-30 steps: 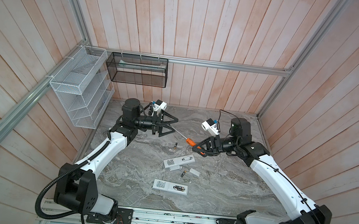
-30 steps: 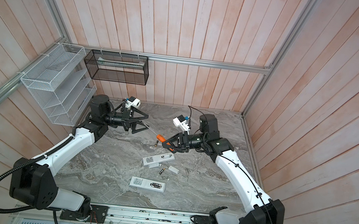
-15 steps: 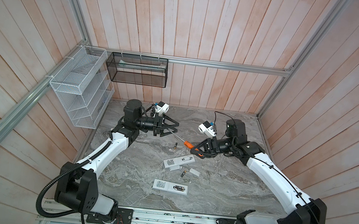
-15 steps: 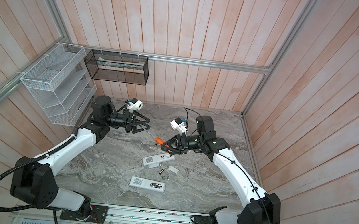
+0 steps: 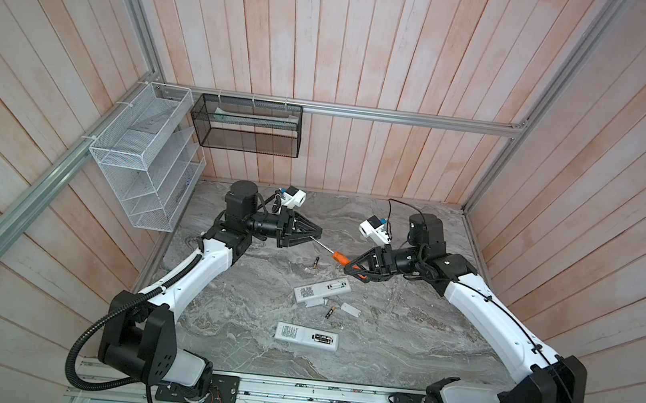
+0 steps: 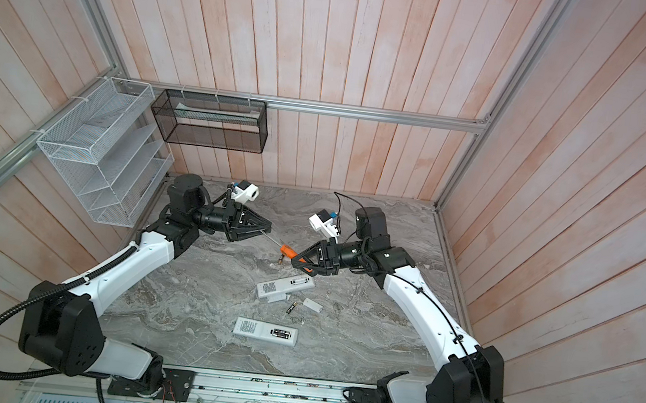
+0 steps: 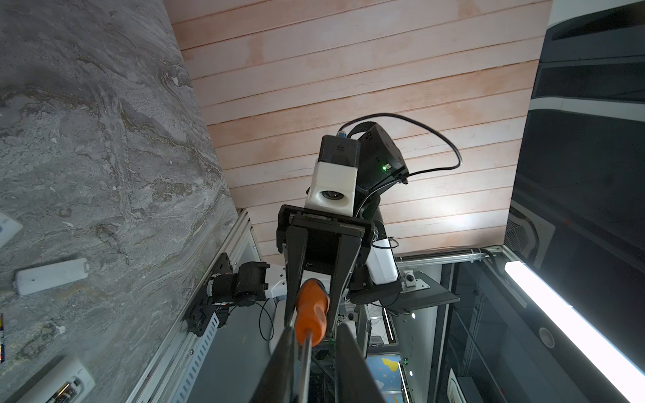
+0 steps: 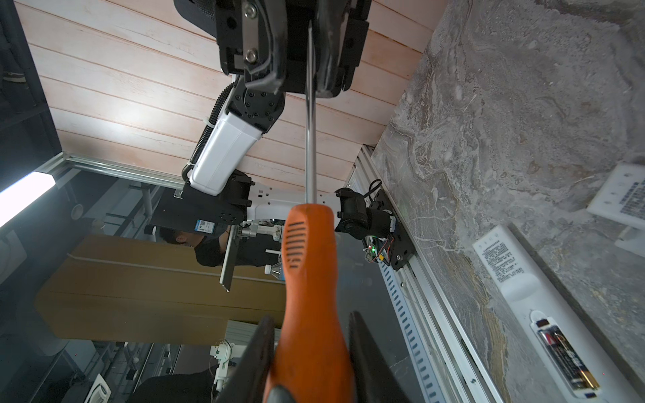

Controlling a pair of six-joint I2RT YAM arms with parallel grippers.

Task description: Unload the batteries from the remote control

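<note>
A robotics lab cell: robot arms (image 5: 195, 274) are sitting bolted to an aluminium rail (image 5: 330, 398) along the bottom edge, wooden panels (image 5: 373, 49) are enclosing the counter (image 5: 400, 346), and a person (image 8: 206, 249) is working outside.

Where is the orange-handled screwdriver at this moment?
In both top views the orange-handled screwdriver is above the far middle of the grey marble table, handle in the right hand, shaft reaching into the left hand.

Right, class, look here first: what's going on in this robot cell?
Both arms meet at one screwdriver: the right pincer is shut on its orange handle, while the left pincer has its jaws close around the metal shaft. The farther remote lies open and looks empty, with two loose batteries near it. The nearer remote still has two batteries in its open bay.
</note>
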